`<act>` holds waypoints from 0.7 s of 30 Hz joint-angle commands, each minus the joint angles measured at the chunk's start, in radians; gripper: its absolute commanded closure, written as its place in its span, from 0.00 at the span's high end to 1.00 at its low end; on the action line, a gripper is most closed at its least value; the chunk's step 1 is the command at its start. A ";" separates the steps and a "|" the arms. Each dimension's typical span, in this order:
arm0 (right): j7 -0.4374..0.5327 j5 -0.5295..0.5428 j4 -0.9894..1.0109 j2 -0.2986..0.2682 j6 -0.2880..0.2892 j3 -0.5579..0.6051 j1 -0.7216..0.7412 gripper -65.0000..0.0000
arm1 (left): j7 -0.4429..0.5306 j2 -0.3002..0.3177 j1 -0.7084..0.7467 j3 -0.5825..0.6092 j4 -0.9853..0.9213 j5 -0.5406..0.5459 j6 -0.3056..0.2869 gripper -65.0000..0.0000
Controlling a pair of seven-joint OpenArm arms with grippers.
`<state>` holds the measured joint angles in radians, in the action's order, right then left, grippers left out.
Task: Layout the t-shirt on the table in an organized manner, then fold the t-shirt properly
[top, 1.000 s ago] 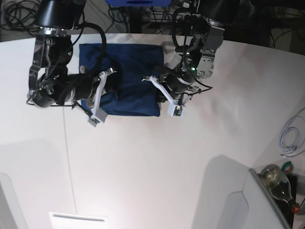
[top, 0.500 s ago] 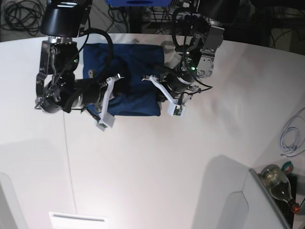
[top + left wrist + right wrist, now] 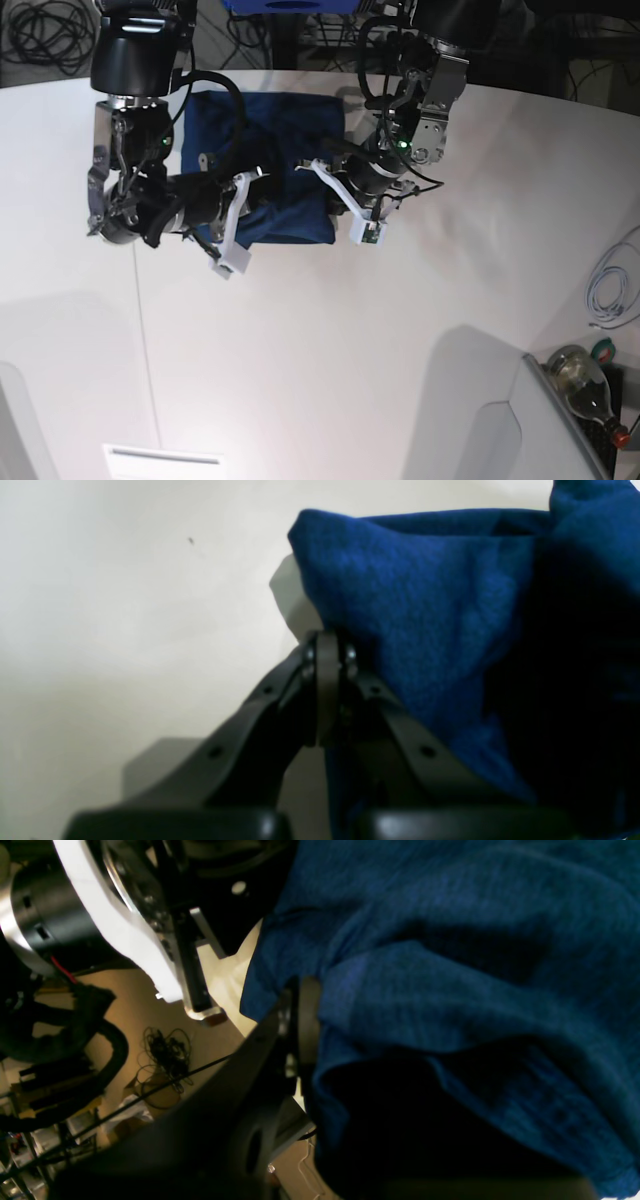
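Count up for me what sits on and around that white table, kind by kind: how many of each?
Robot grippers: 2, left gripper and right gripper
Blue t-shirt: 1
White table: 1
Glass bottle: 1
White cable: 1
Total: 6

floor: dark, tangled cables (image 3: 40, 35) | bottle (image 3: 585, 385) — lower right

Overhead base view of whole table (image 3: 400, 330); both wrist views close on shared t-shirt (image 3: 290, 150)
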<state>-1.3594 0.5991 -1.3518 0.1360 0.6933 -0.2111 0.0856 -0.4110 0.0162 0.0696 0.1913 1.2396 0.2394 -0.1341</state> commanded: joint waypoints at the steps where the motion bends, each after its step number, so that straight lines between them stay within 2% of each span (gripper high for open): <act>1: 0.018 0.028 -0.010 0.006 0.005 0.002 0.019 0.01 | 0.016 -0.008 -0.011 0.000 0.019 0.008 -0.008 0.00; 7: 0.025 0.028 -0.005 0.006 0.005 0.002 0.030 0.01 | 0.011 0.005 0.003 -0.008 0.067 0.002 -0.006 0.00; 14: 0.025 0.028 -0.005 0.004 0.005 0.002 0.036 0.02 | 0.008 0.150 0.121 -0.036 0.217 0.010 -0.005 0.00; 17: 0.025 0.028 0.002 0.004 0.005 0.002 0.038 0.03 | -0.073 0.172 0.195 -0.181 0.282 0.010 -0.005 0.00; 18: 0.025 0.028 0.018 0.004 0.005 0.000 0.041 0.06 | -0.108 0.173 0.221 -0.252 0.306 0.010 -0.005 0.00; 19: 0.025 0.028 0.033 0.004 0.005 0.000 0.049 0.10 | -0.131 0.173 0.241 -0.313 0.328 0.008 -0.009 0.00; 21: 0.025 0.028 0.073 0.004 0.005 -0.001 0.053 0.24 | -0.144 0.176 0.289 -0.422 0.378 0.005 -0.009 0.00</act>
<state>-1.3426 0.5999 -1.2629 0.1356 0.6933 -0.2138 0.1215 -0.5694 0.1879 0.3584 -0.2386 1.6016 0.2378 -0.1387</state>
